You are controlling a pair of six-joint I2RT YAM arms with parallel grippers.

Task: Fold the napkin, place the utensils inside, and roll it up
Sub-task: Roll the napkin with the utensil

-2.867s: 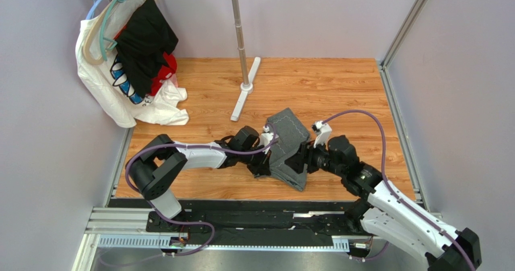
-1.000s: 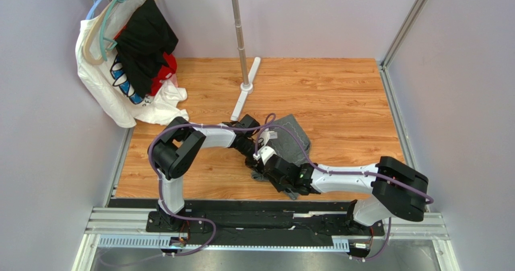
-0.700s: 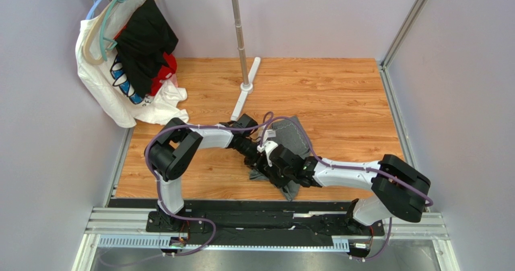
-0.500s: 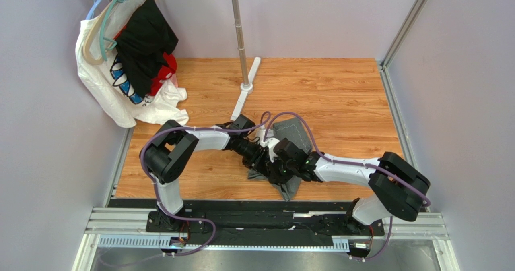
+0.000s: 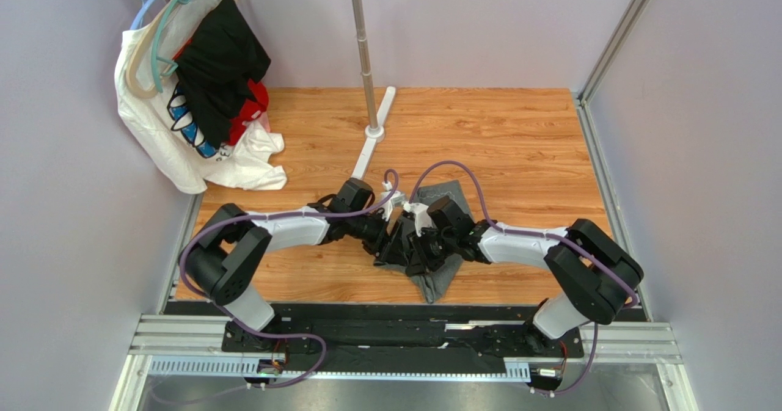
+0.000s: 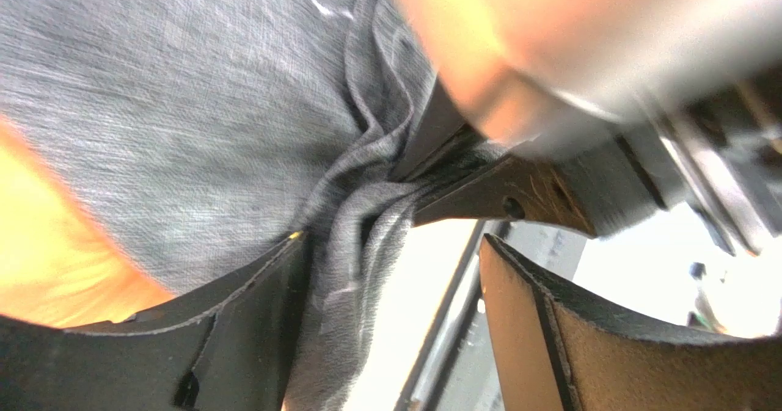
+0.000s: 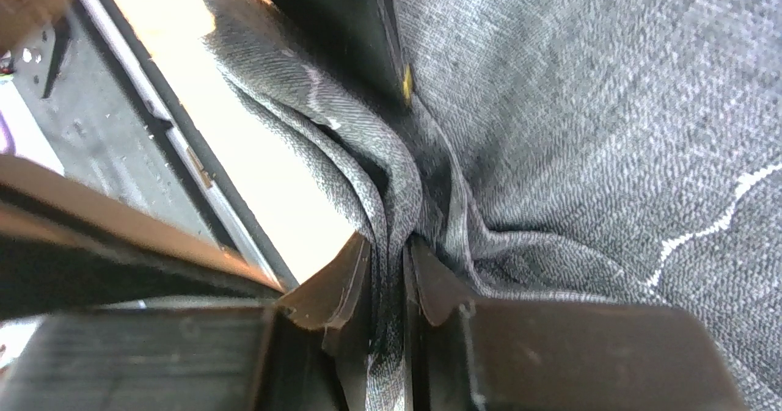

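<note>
Right tool [image 7: 390,274] pinches napkin [image 7: 569,109] (left tool [image 6: 390,246] agape).

Soft, even overhead light fills the top view with only faint shadows, while both wrist views burn the wooden table [image 7: 266,182] out to pale glare, the left one smeared with blur at its upper right, the right one showing the napkin [image 7: 587,109] weave crisp.

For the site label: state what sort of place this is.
Probably a lab test cell: plain panel walls, two arms bolted to a rail, a pole on a wood-look table.
</note>
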